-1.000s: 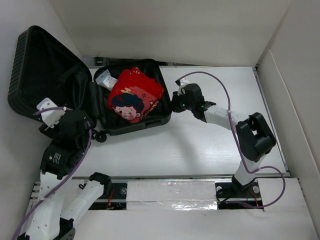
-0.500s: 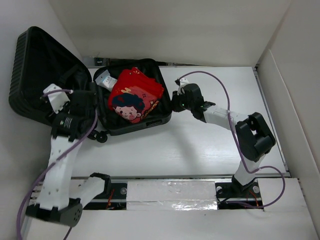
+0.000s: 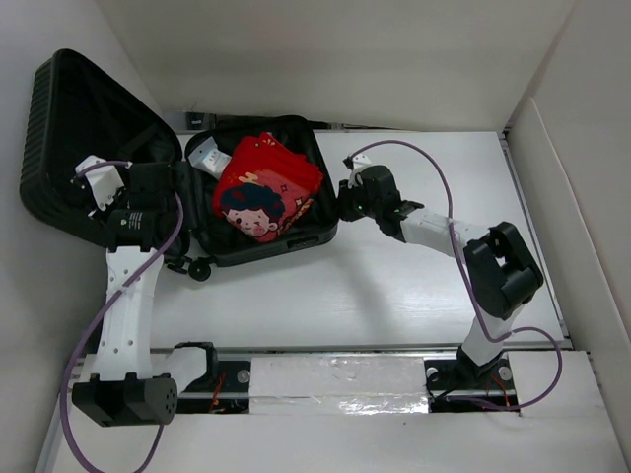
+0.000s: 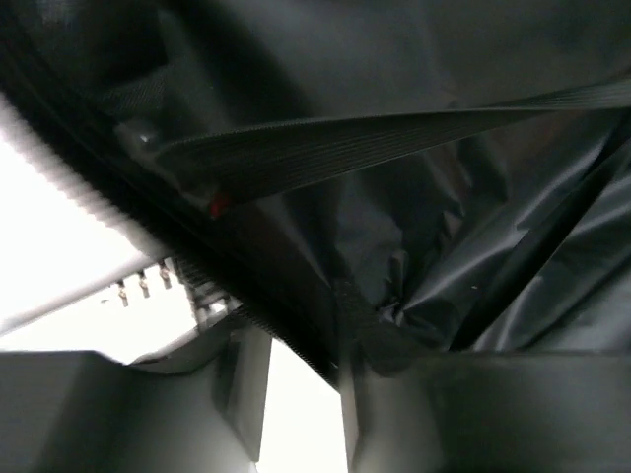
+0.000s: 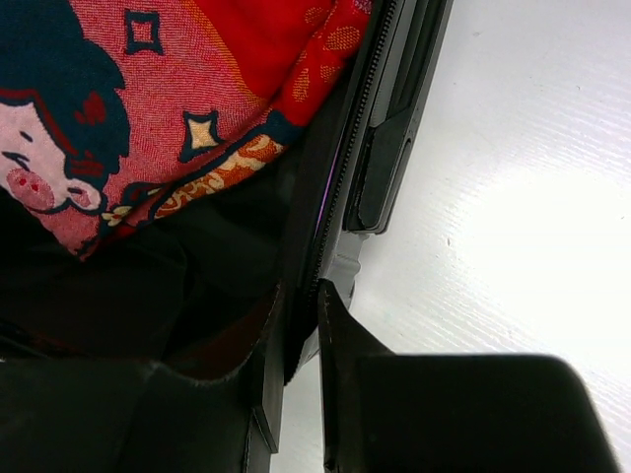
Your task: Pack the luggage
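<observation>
While the large black hard-shell suitcase [image 3: 89, 118] lies open at the far left of the white table [image 3: 394, 296], its horizontally ribbed lid leans against the left wall and its black-lined base holds a red cloth printed with a cartoon girl [image 3: 264, 185]. The right gripper [image 5: 299, 305] clamps the base's right rim, one finger inside, one outside; the left gripper [image 4: 301, 370] sits at the lid's zipper edge, fingers narrowly apart, grip impossible to tell

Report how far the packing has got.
Done: a red printed cloth and a white item lie in the luggage. In hand: the right gripper pinches its base rim; the left gripper is at the open lid's edge. Left: closing the lid, zipping.
</observation>
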`<move>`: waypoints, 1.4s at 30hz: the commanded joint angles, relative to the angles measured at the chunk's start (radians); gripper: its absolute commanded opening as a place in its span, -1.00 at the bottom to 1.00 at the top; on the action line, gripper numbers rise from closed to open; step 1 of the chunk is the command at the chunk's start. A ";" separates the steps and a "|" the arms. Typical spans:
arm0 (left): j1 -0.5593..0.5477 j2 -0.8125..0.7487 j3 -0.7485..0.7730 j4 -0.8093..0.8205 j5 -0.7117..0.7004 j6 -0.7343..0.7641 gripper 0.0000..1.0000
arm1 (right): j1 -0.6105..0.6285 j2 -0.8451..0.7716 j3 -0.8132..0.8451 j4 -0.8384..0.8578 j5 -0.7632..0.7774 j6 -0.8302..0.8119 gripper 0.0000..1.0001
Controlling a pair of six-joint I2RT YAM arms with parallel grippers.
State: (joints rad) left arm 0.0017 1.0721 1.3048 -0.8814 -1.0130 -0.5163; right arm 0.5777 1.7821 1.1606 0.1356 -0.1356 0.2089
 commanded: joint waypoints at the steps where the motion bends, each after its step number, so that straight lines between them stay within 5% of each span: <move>1: 0.003 0.035 0.008 0.083 0.031 0.030 -1.00 | 0.066 0.049 -0.001 0.033 -0.156 -0.062 -1.00; 8: -0.032 -0.035 -0.030 0.222 0.192 0.162 -1.00 | 0.113 0.117 0.051 -0.001 -0.209 -0.077 -1.00; 17: -0.343 -0.069 -0.076 0.311 0.419 0.099 -1.00 | 0.206 0.094 0.068 -0.027 -0.177 -0.072 -1.00; 26: -0.597 -0.124 -0.305 0.550 0.590 0.059 -1.00 | 0.323 0.103 0.077 -0.024 -0.102 -0.002 -1.00; 34: -0.617 -0.132 -0.453 0.742 0.843 0.047 -1.00 | 0.346 0.005 -0.035 0.048 -0.024 0.105 -0.99; 35: -0.617 -0.141 -0.447 0.743 0.888 0.051 -0.98 | 0.346 -0.037 -0.056 0.027 0.016 0.109 -0.76; 36: -0.617 -0.150 -0.444 0.749 0.921 0.061 -0.72 | 0.346 -0.062 -0.065 0.007 0.043 0.112 -0.61; 37: -0.617 -0.158 -0.438 0.759 0.956 0.067 -0.19 | 0.346 -0.088 -0.078 -0.005 0.077 0.119 -0.45; 38: -0.617 -0.169 -0.426 0.754 0.982 0.071 -0.02 | 0.346 -0.116 -0.091 -0.017 0.129 0.119 -0.16; 42: -0.617 -0.270 -0.319 0.753 0.957 0.087 0.13 | 0.323 -0.274 -0.217 -0.071 0.261 0.129 0.12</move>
State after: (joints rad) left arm -0.6151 0.8894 0.8696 -0.2222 -0.0864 -0.4461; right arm 0.8909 1.6196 1.0100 0.1299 0.0692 0.3405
